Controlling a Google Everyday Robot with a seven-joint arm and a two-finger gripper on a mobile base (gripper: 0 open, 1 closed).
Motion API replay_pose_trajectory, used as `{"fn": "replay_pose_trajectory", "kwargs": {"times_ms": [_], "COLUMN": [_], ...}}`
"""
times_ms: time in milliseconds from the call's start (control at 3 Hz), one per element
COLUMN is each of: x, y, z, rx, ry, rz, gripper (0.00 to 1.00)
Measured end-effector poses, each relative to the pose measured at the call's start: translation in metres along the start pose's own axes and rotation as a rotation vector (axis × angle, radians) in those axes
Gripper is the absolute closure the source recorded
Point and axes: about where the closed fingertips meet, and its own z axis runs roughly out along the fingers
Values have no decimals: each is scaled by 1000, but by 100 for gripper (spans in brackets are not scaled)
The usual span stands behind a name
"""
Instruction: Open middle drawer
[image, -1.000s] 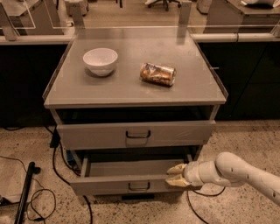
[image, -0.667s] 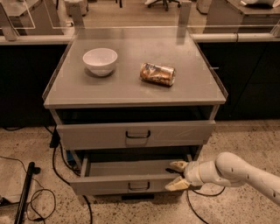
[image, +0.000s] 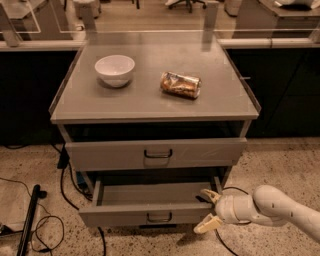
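Camera view: arm (image: 282, 209) reaches in low from the right, with the gripper (image: 204, 211) at the right end of the middle drawer (image: 120, 216) front, fingers spread apart. The drawer sits pulled out under the top drawer (image: 200, 151).

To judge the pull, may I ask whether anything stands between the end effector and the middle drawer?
Nothing visible does: the open end effector is at the right end of the front of the middle drawer, and nothing stands in front of that partly opened drawer.
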Motion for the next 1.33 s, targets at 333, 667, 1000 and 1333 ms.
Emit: {"fn": "replay_pose_trajectory", "kwargs": {"times_ms": [333,667,1000,1333], "x": [-4,7,7,14], "y": [2,20,22,41], "z": [-6,-16,-17,-26], "rx": [0,4,4,16], "ry": [0,0,0,4], "rz": [1,9,9,19], "gripper": [49,72,95,100]}}
